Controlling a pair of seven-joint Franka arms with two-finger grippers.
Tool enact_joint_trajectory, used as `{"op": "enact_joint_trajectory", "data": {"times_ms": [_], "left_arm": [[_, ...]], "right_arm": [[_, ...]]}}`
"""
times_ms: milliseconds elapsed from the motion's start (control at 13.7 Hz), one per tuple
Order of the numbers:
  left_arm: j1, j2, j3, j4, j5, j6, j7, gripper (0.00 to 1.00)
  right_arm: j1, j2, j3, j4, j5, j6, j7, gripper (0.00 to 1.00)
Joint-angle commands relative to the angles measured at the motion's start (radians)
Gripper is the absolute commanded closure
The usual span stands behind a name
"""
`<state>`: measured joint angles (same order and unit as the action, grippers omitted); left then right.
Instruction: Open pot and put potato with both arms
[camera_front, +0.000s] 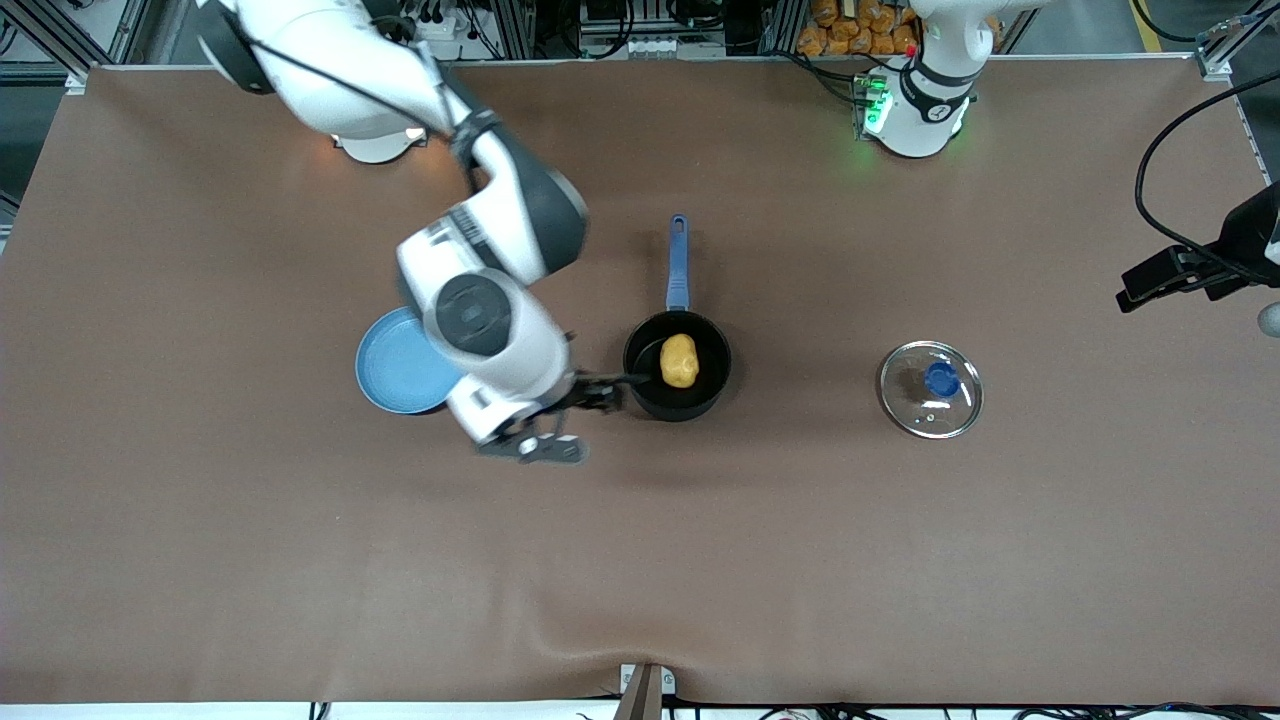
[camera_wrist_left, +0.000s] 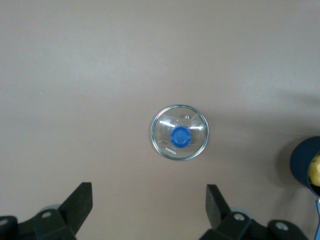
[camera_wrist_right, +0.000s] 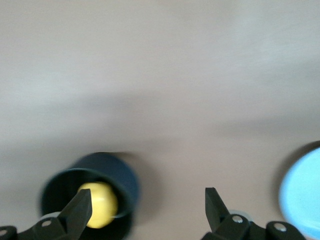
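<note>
The black pot (camera_front: 700, 392) stands mid-table without its lid, its blue handle (camera_front: 678, 262) pointing away from the front camera. The yellow potato (camera_front: 679, 360) lies inside it. The glass lid (camera_front: 931, 389) with its blue knob lies flat on the table toward the left arm's end. My right gripper (camera_front: 592, 392) is open and empty beside the pot, its fingers well above the rim, between the pot (camera_wrist_right: 107, 167) and the plate. My left gripper (camera_wrist_left: 149, 192) is open and empty, high above the lid (camera_wrist_left: 179, 132); its black hand (camera_front: 1200, 265) shows at the edge of the front view.
A flat light-blue plate (camera_front: 395, 375) lies beside the pot toward the right arm's end, partly hidden under the right arm; it also shows in the right wrist view (camera_wrist_right: 302, 197). A brown cloth (camera_front: 640, 560) covers the table.
</note>
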<state>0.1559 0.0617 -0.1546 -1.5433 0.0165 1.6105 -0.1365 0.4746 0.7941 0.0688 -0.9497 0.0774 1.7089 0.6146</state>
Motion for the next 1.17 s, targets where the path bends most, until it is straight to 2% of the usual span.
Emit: {"op": "enact_joint_trajectory", "data": {"times_ms": [0, 219, 512, 658, 731, 950, 1096], "left_arm": [[-0.001, 0.0, -0.008, 0.009, -0.02, -0.015, -0.011, 0.0], [0.001, 0.001, -0.01, 0.005, -0.02, -0.009, -0.011, 0.0], [-0.003, 0.0, -0.01, -0.032, -0.02, 0.028, -0.011, 0.0], [-0.006, -0.029, -0.011, -0.113, -0.02, 0.098, -0.017, 0.0], [-0.01, -0.034, -0.02, -0.135, -0.021, 0.117, -0.031, 0.0], [-0.01, -0.033, -0.026, -0.147, -0.021, 0.127, -0.04, 0.0], [-0.01, -0.037, -0.028, -0.205, -0.032, 0.179, -0.043, 0.0]], "right_arm": [[-0.088, -0.053, 0.026, -0.004, -0.007, -0.087, -0.036, 0.0], [-0.21, -0.114, 0.057, -0.009, -0.014, -0.161, -0.052, 0.0], [-0.422, -0.182, 0.219, -0.012, -0.095, -0.232, -0.114, 0.0], [-0.448, -0.234, 0.218, -0.014, -0.175, -0.262, -0.258, 0.0], [-0.473, -0.254, 0.215, -0.017, -0.176, -0.287, -0.288, 0.0], [-0.475, -0.359, 0.114, -0.024, -0.15, -0.4, -0.323, 0.0], [-0.471, -0.506, 0.098, -0.174, -0.149, -0.405, -0.376, 0.0]]}}
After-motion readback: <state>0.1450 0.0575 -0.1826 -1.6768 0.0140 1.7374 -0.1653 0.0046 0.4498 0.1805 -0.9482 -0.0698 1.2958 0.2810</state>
